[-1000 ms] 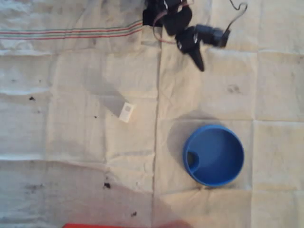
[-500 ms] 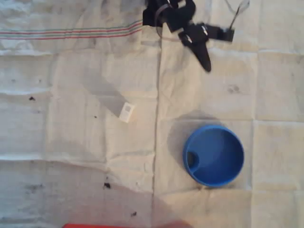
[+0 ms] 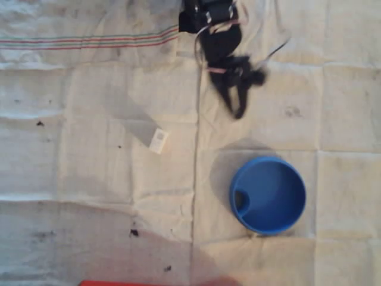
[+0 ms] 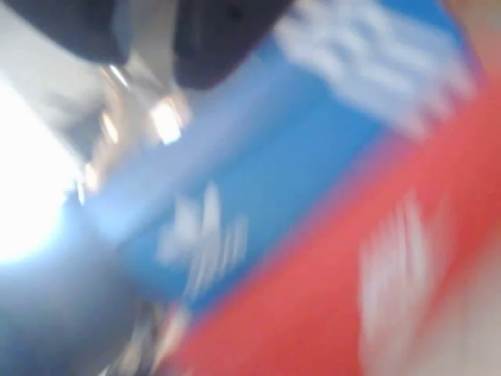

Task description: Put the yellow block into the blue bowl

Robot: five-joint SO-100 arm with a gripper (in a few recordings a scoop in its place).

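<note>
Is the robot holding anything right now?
No. In the overhead view the tool hangs blurred above the cloth, away from the yellow block and the blue bowl. There's nothing in it, but whether it's open cannot be told.

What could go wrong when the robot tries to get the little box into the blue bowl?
1. The yellow block is small and lies tilted on wrinkly cloth, so the gripper might nudge it away instead of catching it.
2. The gripper is blurred in the overhead view, so it seems to be moving fast and may miss its spot.
3. The blue bowl sits well apart from the block, so a weak hold could let the block drop on the way.
</note>
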